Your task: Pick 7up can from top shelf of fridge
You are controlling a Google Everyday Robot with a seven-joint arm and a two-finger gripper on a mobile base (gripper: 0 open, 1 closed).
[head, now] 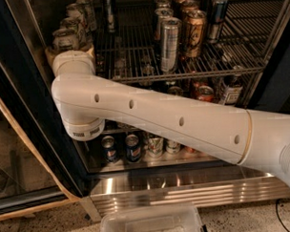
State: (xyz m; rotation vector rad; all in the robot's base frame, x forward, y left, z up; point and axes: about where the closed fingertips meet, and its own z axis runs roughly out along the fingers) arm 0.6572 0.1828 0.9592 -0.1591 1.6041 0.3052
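The 7up can [65, 38], pale with a silver lid, stands at the front left of the top shelf [219, 68] of the fridge [20, 98], with more similar cans in a row behind it. My white arm [174, 121] reaches in from the right and bends up at the elbow towards the can. My gripper [71, 52] is at the can's lower part, mostly hidden behind the wrist, and only a beige edge shows on either side of the can.
A tall slim silver can [170, 44] and a brown-gold can [194, 32] stand mid-shelf. Bottles and cans fill the lower shelves, with blue cans [132, 147] below the elbow. The ribbed steel base [185, 188] and a clear plastic bin [148, 223] lie below.
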